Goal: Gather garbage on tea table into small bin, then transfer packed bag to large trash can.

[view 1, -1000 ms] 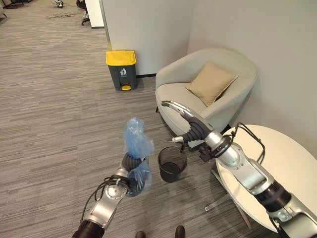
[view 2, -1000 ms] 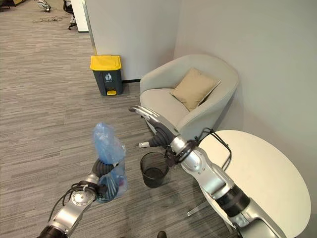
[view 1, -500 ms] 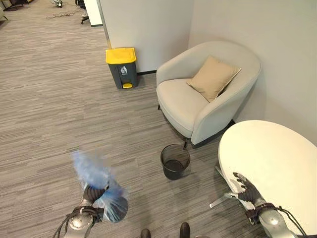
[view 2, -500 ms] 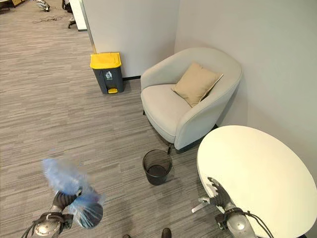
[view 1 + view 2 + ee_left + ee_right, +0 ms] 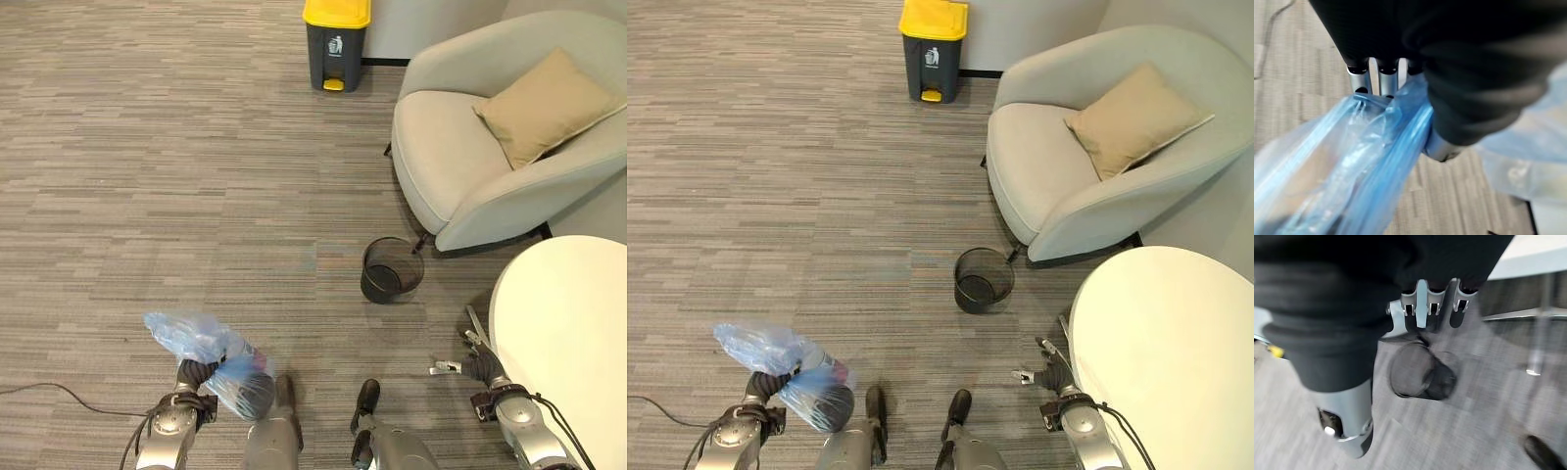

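Left hand [image 5: 193,373] clenched round blue bag [image 5: 211,360]; right hand [image 5: 480,364] empty, fingers straight.

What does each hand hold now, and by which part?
The left hand holds the blue plastic bag at its gathered neck, with the filled part hanging beside it. The right hand holds nothing; its fingers are straight.

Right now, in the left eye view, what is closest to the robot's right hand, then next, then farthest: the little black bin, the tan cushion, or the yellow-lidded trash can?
From the right hand:
1. Small black bin, on the floor just ahead.
2. Tan cushion, on the armchair beyond.
3. Yellow-lidded trash can, farthest, by the wall.
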### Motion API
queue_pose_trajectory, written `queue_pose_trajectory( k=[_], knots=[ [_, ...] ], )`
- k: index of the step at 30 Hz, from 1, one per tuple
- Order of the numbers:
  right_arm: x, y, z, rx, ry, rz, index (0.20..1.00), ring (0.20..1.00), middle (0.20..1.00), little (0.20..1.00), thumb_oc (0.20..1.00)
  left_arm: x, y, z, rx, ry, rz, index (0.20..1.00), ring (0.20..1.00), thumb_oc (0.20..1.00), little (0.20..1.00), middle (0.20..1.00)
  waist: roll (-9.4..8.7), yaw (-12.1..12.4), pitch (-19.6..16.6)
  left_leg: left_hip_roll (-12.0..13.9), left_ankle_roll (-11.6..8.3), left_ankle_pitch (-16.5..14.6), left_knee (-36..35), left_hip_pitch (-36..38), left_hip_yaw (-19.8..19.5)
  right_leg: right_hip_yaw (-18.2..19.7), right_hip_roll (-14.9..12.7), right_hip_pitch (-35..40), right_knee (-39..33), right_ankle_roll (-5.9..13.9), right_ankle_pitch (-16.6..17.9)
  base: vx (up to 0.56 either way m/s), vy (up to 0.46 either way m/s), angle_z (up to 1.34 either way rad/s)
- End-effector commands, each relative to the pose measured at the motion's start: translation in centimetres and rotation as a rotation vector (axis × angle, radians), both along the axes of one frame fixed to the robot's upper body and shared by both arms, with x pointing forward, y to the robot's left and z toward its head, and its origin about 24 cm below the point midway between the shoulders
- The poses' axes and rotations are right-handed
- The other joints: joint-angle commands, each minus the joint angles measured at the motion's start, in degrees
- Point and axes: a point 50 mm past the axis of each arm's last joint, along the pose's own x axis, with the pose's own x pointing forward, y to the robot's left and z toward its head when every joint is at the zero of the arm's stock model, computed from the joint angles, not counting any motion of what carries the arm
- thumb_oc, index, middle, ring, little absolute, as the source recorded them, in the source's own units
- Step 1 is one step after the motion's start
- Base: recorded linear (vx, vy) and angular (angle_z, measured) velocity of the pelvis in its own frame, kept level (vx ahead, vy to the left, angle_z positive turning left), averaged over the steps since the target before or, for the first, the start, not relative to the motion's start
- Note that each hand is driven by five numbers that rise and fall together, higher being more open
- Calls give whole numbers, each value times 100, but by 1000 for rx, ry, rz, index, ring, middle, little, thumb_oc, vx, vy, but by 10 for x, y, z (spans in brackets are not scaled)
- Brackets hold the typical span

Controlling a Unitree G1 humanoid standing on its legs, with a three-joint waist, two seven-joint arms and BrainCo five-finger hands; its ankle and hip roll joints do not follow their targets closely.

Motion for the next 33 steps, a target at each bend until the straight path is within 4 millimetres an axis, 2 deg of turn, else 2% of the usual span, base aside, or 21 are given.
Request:
queue_pose_trajectory(
  k=[1,2,3,5,8,9,11,13,17,18,21,22,23,24,25,26,28,30,31,32,33],
  knots=[
    [-3,3,2,4,-27,5,1000,1000,1000,1000,1000,8,19,21,78,-99,3,200,200,200,200,200,-84,-69,-481,-254,192,-597,650,-486,-254,196,-293,194,654,516,-1156,78,190,25],
    [-3,3,2,4,-27,5,1000,1000,1000,1000,1000,8,20,21,78,-99,3,200,200,200,200,200,-87,-67,-482,-256,193,-598,652,-489,-251,199,-296,186,663,517,-1161,75,180,7],
    [2,9,2,17,-34,13,1000,1000,1000,1000,1000,13,21,27,95,-115,-9,200,200,200,200,200,-123,-30,-426,-344,296,-676,671,-490,-332,356,-395,25,1050,549,-1210,88,166,0],
    [3,14,1,38,-39,9,1000,1000,1000,1000,1000,19,22,31,110,-129,-19,200,200,200,200,200,-150,-21,-390,-439,355,-735,674,-456,-404,494,-450,-106,1391,606,-1222,128,166,0],
    [4,16,2,52,-48,11,1000,1000,1000,1000,1000,25,21,35,119,-142,-42,200,200,200,200,200,-150,-139,-316,-612,421,-784,574,-304,-635,1127,-125,-513,1783,603,-1199,136,97,14],
    [5,16,2,53,-51,10,1000,1000,1000,1000,1000,26,21,35,122,-143,-42,200,200,200,200,200,-140,-160,-309,-643,436,-804,544,-257,-651,1208,-68,-600,1761,581,-1157,186,78,58],
    [9,17,6,55,-67,15,1000,1000,1000,1000,1000,29,18,36,114,-151,-46,200,200,200,200,200,-108,-185,-242,-658,461,-827,458,-169,-680,1157,-80,-899,1741,551,-991,187,50,42],
    [11,16,6,43,-62,19,1000,1000,1000,1000,1000,31,12,33,97,-146,-58,200,200,200,200,200,-93,-315,-161,-866,517,-1053,337,244,-868,1145,8,-1406,1421,614,-632,332,45,-6],
    [9,14,6,37,-61,13,1000,1000,1000,1000,1000,31,9,31,93,-141,-67,200,200,200,200,200,-89,-389,-148,-983,498,-1281,350,555,-990,927,4,-1593,999,691,-469,395,-38,29],
    [6,12,6,33,-58,9,1000,1000,1000,1000,1000,32,7,31,93,-140,-78,200,200,200,200,200,-72,-489,-176,-1046,436,-1489,285,924,-1240,881,16,-1823,853,754,-309,415,-102,34],
    [-2,9,2,35,-41,-1,1000,1000,1000,1000,1000,29,5,29,96,-128,-94,200,200,200,200,200,-58,-586,-354,-991,326,-1655,241,1184,-1377,896,-13,-1660,843,661,-326,481,-173,66],
    [-5,7,1,31,-34,-4,1000,1000,1000,1000,1000,27,5,27,97,-120,-94,200,200,200,200,200,5,-614,-399,-882,255,-1729,320,1266,-1380,918,27,-1607,948,603,-395,275,-115,74],
    [-5,7,1,32,-34,-4,1000,1000,1000,1000,1000,27,6,28,97,-120,-94,200,200,200,200,200,-18,-631,-412,-907,259,-1702,315,1244,-1392,917,-1,-1621,934,605,-375,494,-316,63],
    [-11,3,-1,28,-27,-12,1000,1000,1000,1000,1000,22,5,25,92,-108,-95,200,200,200,200,200,82,-731,-581,-547,-67,-1289,891,1149,-1317,887,87,-1338,958,475,-511,437,-310,52],
    [-12,1,-1,22,-19,-17,1000,1000,1000,1000,1000,21,4,25,88,-106,-100,200,200,200,200,200,119,-734,-597,-438,-121,-1184,1129,1095,-1249,871,144,-1219,944,435,-578,553,-368,34],
    [-13,-2,-2,16,-19,-28,1000,1000,1000,1000,1000,20,4,24,79,-109,-94,200,200,200,200,200,137,-755,-643,-350,-216,-905,1508,973,-1170,853,250,-1026,861,352,-662,280,-151,13],
    [-13,-6,-2,8,-11,-40,1000,1000,1000,1000,1000,20,2,22,61,-108,-89,200,200,200,200,200,84,-778,-662,-267,-142,-709,1814,727,-996,887,282,-797,762,265,-800,238,-110,-12],
    [-11,-9,-1,-4,-13,-44,1000,1000,1000,1000,1000,23,-1,22,53,-110,-93,200,200,200,200,200,41,-715,-586,-232,3,-942,1821,357,-831,976,278,-592,715,251,-930,251,-67,-20],
    [-9,-11,1,-14,-21,-43,1000,1000,1000,1000,1000,24,-2,22,57,-110,-100,200,200,200,200,200,-19,-671,-542,-298,55,-1161,1585,31,-739,1037,222,-471,662,287,-1006,260,-30,-28],
    [-8,-13,2,-20,-26,-46,1000,1000,1000,1000,1000,25,-4,23,60,-113,-110,200,200,200,200,200,-63,-641,-501,-352,60,-1077,1469,-265,-722,1061,188,-400,614,296,-1012,363,5,-37],
    [-7,-12,1,-18,-26,-57,1000,1000,1000,1000,1000,28,-4,24,71,-116,-121,200,200,200,200,200,-32,-496,-399,-467,-32,-494,943,-780,-781,1162,312,-149,441,292,-1039,236,13,-27]
  ],
)
